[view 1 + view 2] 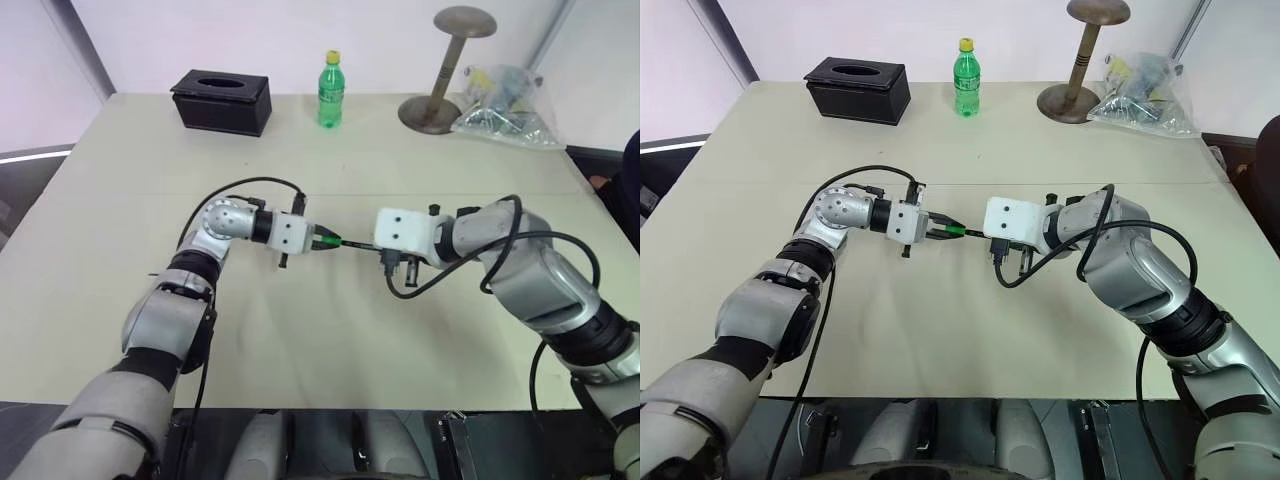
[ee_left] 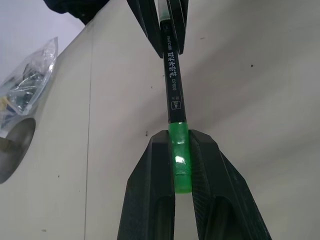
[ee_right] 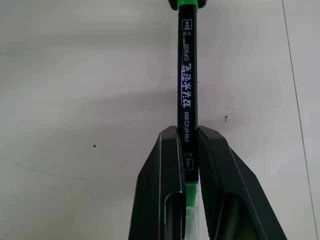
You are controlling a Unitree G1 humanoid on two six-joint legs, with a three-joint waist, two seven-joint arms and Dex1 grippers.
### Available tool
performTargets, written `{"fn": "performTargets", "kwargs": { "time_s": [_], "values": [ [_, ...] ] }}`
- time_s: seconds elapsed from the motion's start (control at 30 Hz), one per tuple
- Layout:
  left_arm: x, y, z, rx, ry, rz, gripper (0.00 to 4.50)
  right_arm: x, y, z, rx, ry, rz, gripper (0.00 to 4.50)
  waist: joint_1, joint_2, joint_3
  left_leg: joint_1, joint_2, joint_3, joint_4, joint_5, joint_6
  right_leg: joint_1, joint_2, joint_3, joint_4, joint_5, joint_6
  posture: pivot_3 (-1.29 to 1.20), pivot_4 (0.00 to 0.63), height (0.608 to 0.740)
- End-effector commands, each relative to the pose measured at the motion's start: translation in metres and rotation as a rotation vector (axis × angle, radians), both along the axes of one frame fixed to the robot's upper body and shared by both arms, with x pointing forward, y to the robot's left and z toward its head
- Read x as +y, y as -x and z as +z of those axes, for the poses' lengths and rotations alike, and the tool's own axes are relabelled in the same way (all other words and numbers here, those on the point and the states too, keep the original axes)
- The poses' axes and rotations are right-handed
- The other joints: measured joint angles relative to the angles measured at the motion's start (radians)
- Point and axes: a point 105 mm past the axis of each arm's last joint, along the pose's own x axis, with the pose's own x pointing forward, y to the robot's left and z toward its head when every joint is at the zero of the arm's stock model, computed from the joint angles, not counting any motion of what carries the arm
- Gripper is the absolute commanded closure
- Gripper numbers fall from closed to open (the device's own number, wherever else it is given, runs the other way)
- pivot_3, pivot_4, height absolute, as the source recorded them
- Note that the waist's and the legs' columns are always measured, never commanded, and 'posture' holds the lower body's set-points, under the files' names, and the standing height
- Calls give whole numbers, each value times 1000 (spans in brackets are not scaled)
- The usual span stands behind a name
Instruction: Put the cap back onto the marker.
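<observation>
While the left gripper [image 2: 183, 165] clamps the cap [image 2: 180, 157] at mid-frame, the right gripper [image 3: 191, 150] pinches the marker [image 3: 188, 85], cap seated on its tip.

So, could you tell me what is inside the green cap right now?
The marker enters the cap, which the left gripper clamps. The right gripper holds the marker's other end. Its tip inside the cap is hidden.

green cap [image 2: 180, 155] between black fingers [image 2: 150, 195]

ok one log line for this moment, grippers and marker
left gripper shut on cap | right gripper shut on marker | cap on marker end
</observation>
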Motion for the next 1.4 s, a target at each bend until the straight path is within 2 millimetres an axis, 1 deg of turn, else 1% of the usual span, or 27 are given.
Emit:
{"fn": "performTargets", "kwargs": {
  "time_s": [0.03,0.27,0.43,0.57,0.73,0.9,1.2,1.4],
  "values": [
    [-32,15,0,-77,-41,-141,4500,50,23,34,-129,-73,251,4432,0,0,0,0,0,0,0,0,0,0,0,0,0,0,0,0,150,740],
    [-32,15,-1,-72,-60,-146,4500,49,20,33,-156,-19,259,4432,0,0,0,0,0,0,0,0,0,0,0,0,0,0,0,0,150,740],
    [-36,16,2,-77,-57,-155,4500,53,19,31,-148,-25,262,4432,0,0,0,0,0,0,0,0,0,0,0,0,0,0,0,0,150,740],
    [-38,18,4,-107,-57,-171,4500,58,16,36,-157,-46,265,4432,-3,0,0,0,0,0,0,0,0,0,0,0,0,0,0,0,150,740],
    [-42,18,11,-160,-24,-176,4500,60,14,37,-154,-65,258,4432,0,0,0,0,0,0,0,0,0,-1,0,0,0,0,0,0,150,740],
    [-41,15,14,-158,-12,-157,4500,54,12,33,-146,-66,230,4432,0,0,0,-1,0,0,0,0,0,-1,0,0,0,0,0,0,150,740],
    [-35,12,17,-151,18,-130,4500,33,15,20,-117,-65,158,4432,0,0,0,-1,0,0,0,0,0,-1,0,0,0,0,0,0,150,740],
    [-33,10,16,-130,30,-108,4500,28,17,18,-113,-67,146,4432,-1,0,0,-1,0,0,0,0,0,-1,0,0,0,0,0,0,150,740]
  ]
}}
